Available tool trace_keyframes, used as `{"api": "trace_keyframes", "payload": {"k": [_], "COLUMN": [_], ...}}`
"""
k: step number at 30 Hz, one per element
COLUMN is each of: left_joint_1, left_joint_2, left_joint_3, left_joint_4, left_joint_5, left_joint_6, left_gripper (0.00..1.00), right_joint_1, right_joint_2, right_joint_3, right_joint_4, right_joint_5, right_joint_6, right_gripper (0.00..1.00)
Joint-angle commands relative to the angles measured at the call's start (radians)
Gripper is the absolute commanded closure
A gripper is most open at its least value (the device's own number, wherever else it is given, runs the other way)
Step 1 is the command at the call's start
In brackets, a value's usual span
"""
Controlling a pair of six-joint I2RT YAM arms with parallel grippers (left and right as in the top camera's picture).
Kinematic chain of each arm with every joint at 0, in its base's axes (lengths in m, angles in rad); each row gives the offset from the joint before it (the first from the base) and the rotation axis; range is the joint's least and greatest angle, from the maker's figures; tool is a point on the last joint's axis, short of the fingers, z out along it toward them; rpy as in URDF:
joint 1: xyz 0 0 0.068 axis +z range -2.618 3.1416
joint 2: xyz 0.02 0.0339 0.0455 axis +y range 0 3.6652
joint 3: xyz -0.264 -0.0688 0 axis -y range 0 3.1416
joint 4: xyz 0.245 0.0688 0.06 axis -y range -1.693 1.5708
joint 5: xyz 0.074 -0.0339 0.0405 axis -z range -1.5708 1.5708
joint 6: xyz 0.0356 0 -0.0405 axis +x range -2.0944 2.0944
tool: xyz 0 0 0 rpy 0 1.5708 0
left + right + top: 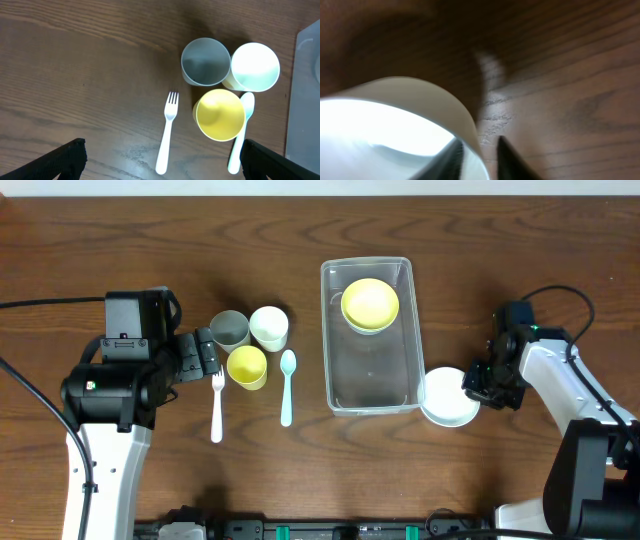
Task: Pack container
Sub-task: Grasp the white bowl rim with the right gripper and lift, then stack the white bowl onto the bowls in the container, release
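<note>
The clear rectangular container [330,330] stands right of centre with a yellow bowl [370,303] in its far end. A white bowl [445,400] sits against its front right corner. My right gripper [472,385] pinches that bowl's rim, one finger inside and one outside [476,155]; the bowl [395,110] fills the left of the right wrist view. My left gripper [205,355] is open wide and empty [162,152], just left of the grey cup [229,329], white cup [269,326], yellow cup [247,366], white fork [217,405] and pale blue spoon [287,385].
In the left wrist view the fork [167,132] lies between my fingers, with the grey cup [205,62], white cup [255,66], yellow cup [220,114] and spoon [241,132] ahead, and the container's edge [305,90] at the right. Cables run behind both arms.
</note>
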Motion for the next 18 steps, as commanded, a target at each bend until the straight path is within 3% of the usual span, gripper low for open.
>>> {"api": "trace_keyframes", "payload": {"k": [1, 11, 18], "left_joint_1": [0.005, 0.005, 0.005], "left_joint_2": [-0.003, -0.003, -0.003], "left_joint_3": [0.018, 0.018, 0.018], "left_joint_4": [0.000, 0.000, 0.000], "left_joint_5": [-0.011, -0.011, -0.011], "left_joint_6": [0.006, 0.006, 0.006], "left_gripper": [0.02, 0.02, 0.02], "right_joint_1": [-0.001, 0.021, 0.197], "right_joint_2": [-0.016, -0.089, -0.070], "right_joint_3": [0.029, 0.496, 0.591], "right_joint_4": [0.003, -0.171, -0.035], "right_joint_5": [0.037, 0.017, -0.079], "right_joint_6": [0.004, 0.004, 0.110], "right_gripper": [0.99, 0.99, 0.99]}}
